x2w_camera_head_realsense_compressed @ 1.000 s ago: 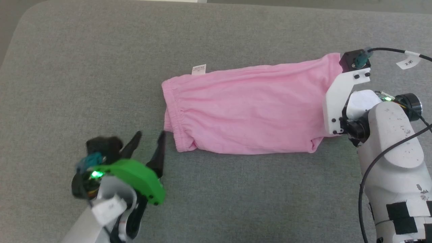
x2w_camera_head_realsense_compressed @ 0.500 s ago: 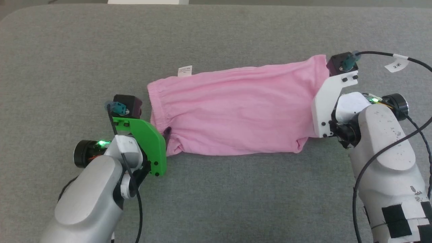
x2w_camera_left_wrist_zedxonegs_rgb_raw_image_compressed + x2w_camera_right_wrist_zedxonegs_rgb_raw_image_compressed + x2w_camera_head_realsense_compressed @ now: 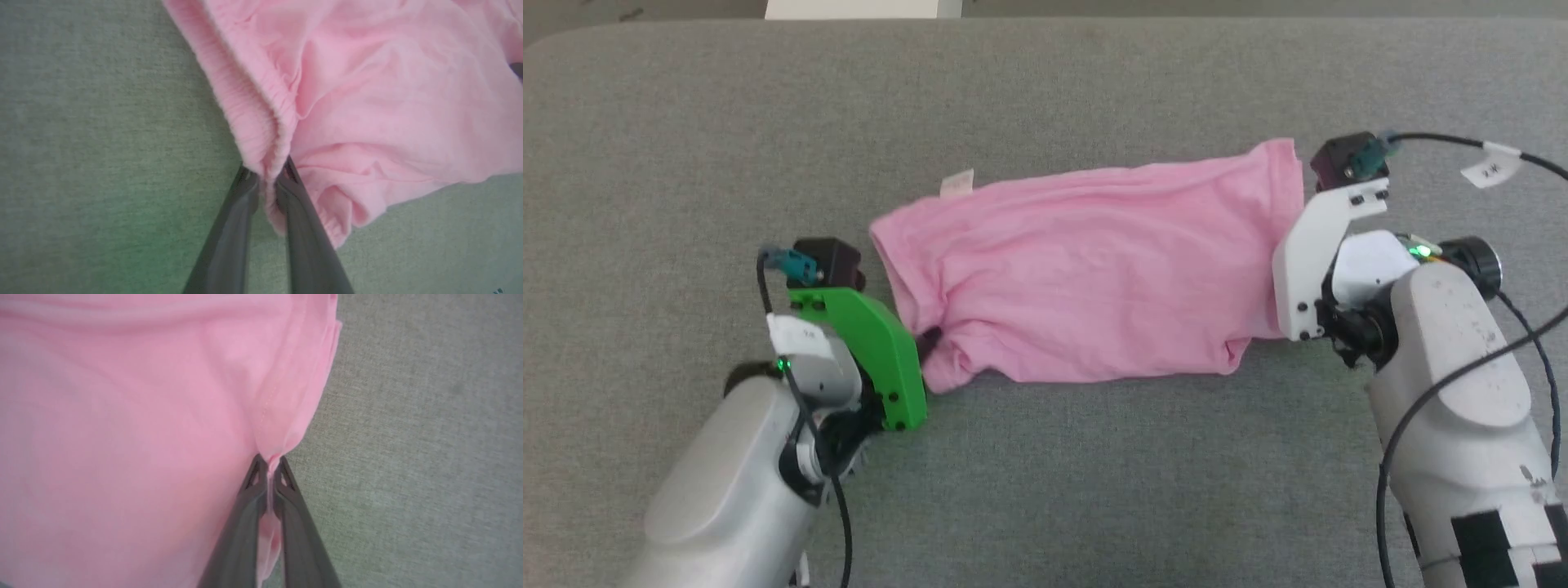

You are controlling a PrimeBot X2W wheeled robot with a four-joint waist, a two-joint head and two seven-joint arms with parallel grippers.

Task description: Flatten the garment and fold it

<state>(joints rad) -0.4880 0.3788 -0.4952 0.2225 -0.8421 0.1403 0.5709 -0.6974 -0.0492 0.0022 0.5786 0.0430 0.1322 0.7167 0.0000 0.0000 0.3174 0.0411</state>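
Note:
The pink garment (image 3: 1094,269) lies stretched left to right on the grey surface, with its small white tag (image 3: 956,184) at the upper left corner. My left gripper (image 3: 927,336) is shut on the gathered elastic hem (image 3: 249,110) at the garment's left end; in the left wrist view (image 3: 267,173) the hem is pinched between both fingers. My right gripper is shut on the garment's right edge (image 3: 286,412), its fingertips (image 3: 269,461) clamping a thin fold. In the head view the right fingertips are hidden under the white bracket (image 3: 1311,245).
The grey padded surface (image 3: 1045,482) spreads around the garment on all sides. A white object (image 3: 862,8) sits past its far edge. Cables (image 3: 1445,143) loop from the right wrist.
My left gripper has moved from open beside the hem onto it and closed on it. The left end of the garment has bunched and pulled slightly. The right gripper holds as before.

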